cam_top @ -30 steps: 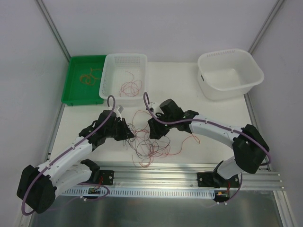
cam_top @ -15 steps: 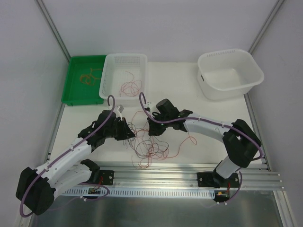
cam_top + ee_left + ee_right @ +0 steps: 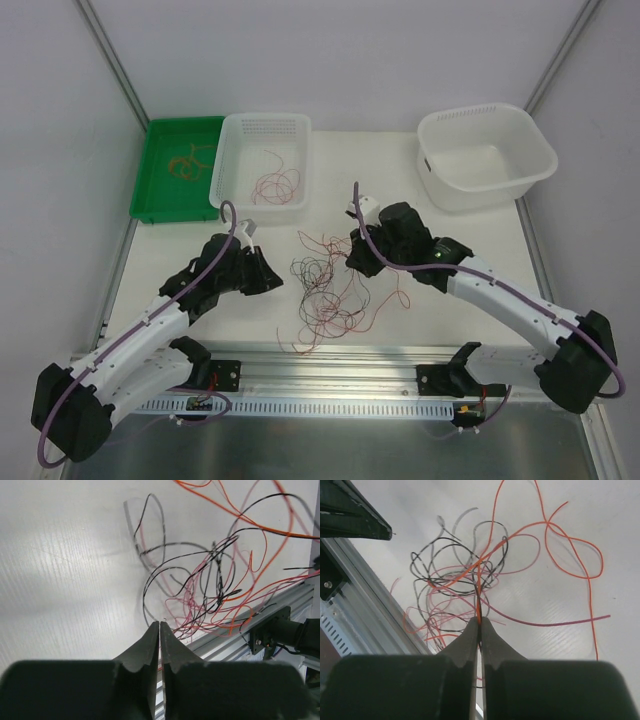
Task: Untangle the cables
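The cables (image 3: 325, 292) lie as a loose tangle of red, black and orange wires on the white table, between the two arms. They also show in the left wrist view (image 3: 215, 587) and in the right wrist view (image 3: 465, 587). My right gripper (image 3: 350, 264) is at the tangle's upper right edge. In its wrist view the right gripper (image 3: 479, 621) is shut on an orange and a black wire, which run up out of the tips. My left gripper (image 3: 276, 284) is just left of the tangle. In its wrist view the left gripper (image 3: 159, 624) is shut, with only a tiny wire end showing at the tips.
A green tray (image 3: 150, 195) with orange-tan wires and a white basket (image 3: 262, 124) with red wires stand at the back left. A white tub (image 3: 520, 175) stands at the back right. The aluminium rail (image 3: 350, 365) runs along the near edge, close to the tangle.
My right arm has swung to the right and drawn wires with it, so the tangle sits further right. My left gripper is now outside the tangle, at its left.
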Tool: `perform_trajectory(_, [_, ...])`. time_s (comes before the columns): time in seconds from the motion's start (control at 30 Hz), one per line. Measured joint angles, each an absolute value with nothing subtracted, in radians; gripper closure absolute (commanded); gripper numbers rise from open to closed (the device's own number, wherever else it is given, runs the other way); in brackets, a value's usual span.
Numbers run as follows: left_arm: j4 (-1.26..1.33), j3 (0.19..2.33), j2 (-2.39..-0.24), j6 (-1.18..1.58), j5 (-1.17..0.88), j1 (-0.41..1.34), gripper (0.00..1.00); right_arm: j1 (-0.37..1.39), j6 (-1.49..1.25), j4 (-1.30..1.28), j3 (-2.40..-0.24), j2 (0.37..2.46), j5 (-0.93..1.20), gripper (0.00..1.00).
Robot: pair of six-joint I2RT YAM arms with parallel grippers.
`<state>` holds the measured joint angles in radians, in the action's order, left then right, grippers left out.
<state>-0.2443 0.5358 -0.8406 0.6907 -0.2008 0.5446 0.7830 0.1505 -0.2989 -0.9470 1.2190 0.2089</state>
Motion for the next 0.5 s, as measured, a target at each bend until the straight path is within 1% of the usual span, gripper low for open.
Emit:
perform_trajectory(0.27, [-0.244,0.536,-0.875,0.694,-0.200,0.545,1.00,0.785,0.151,-0.401,-0.947,1.065,0.128,0.99])
perform_trajectory(0.3, [-0.245,0.536,-0.875,0.694,-0.200,0.545,0.97,0.784,0.152,-0.414,-0.947,1.050,0.119,0.99])
perform_trajectory(0.33, [-0.244,0.536,-0.875,0.695,-0.200,0.545,0.80,0.783,0.154,-0.426,-0.948,1.038,0.117,0.99])
perform_trajectory(0.4, [-0.244,0.536,-0.875,0.694,-0.201,0.545,0.60,0.783,0.159,-0.445,-0.948,1.020,0.116,0.99])
perform_trajectory(0.43, [-0.244,0.536,-0.876,0.697,-0.202,0.545,0.53,0.783,0.160,-0.454,-0.948,1.015,0.117,0.99])
perform_trajectory(0.47, [-0.243,0.537,-0.879,0.699,-0.205,0.545,0.41,0.783,0.161,-0.460,-0.948,1.011,0.117,0.99])
perform_trajectory(0.5, [-0.243,0.541,-0.884,0.701,-0.208,0.545,0.35,0.783,0.162,-0.464,-0.948,1.011,0.117,0.99])
